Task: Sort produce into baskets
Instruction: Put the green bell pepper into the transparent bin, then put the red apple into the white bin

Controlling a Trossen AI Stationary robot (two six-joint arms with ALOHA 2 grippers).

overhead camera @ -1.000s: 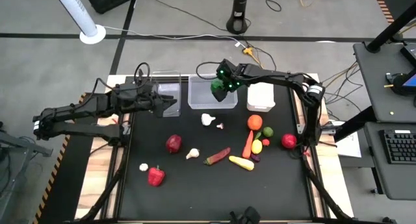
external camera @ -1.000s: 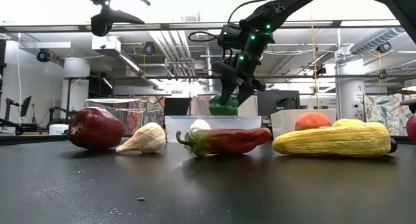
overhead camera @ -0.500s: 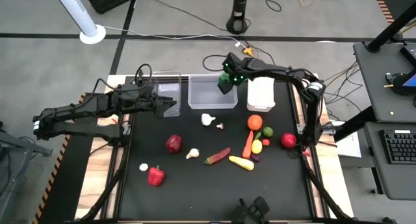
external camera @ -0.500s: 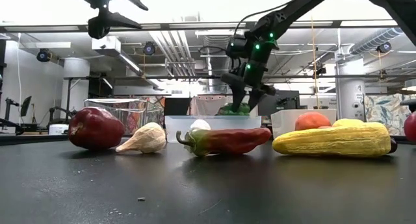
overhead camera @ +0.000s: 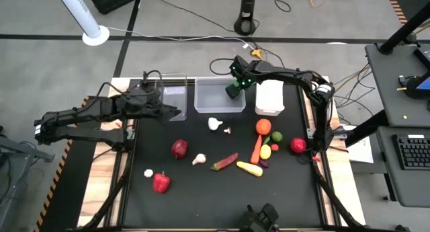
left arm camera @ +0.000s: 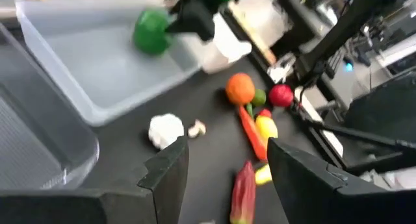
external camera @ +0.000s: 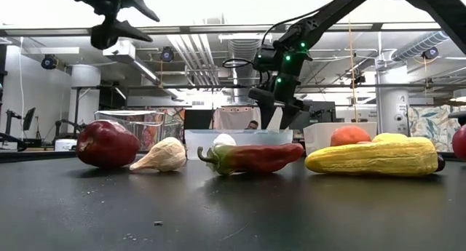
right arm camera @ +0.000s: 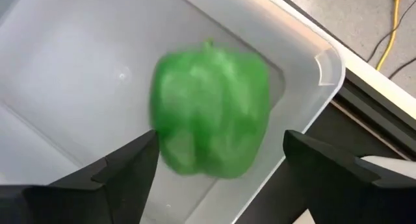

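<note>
High view: the right gripper [overhead camera: 233, 91] hangs over the wide bin [overhead camera: 218, 97], at its corner nearest the white bin [overhead camera: 269, 99]. The left gripper [overhead camera: 176, 111] hovers by the narrow clear bin [overhead camera: 173, 94]. The rest of the produce lies on the black surface [overhead camera: 201, 191]: garlic [overhead camera: 214, 124], apple [overhead camera: 179, 149], red pepper [overhead camera: 160, 183], long pepper [overhead camera: 224, 162], squash [overhead camera: 249, 169], carrot [overhead camera: 256, 149] and tomato [overhead camera: 263, 127].

Low view: the right fingers [external camera: 266, 114] stand spread above the wide bin's rim [external camera: 240, 134], with nothing between them.

Left wrist view: the left fingers [left arm camera: 170, 169] are wide apart and empty; well beyond them the green pepper [left arm camera: 152, 31] sits in the wide bin [left arm camera: 97, 62], just beside the right gripper [left arm camera: 194, 21].

Right wrist view: the right fingers [right arm camera: 120, 169] are wide; the green pepper [right arm camera: 211, 110] is between and beyond them, apart from both, inside the wide bin [right arm camera: 84, 62] near its corner.
</note>
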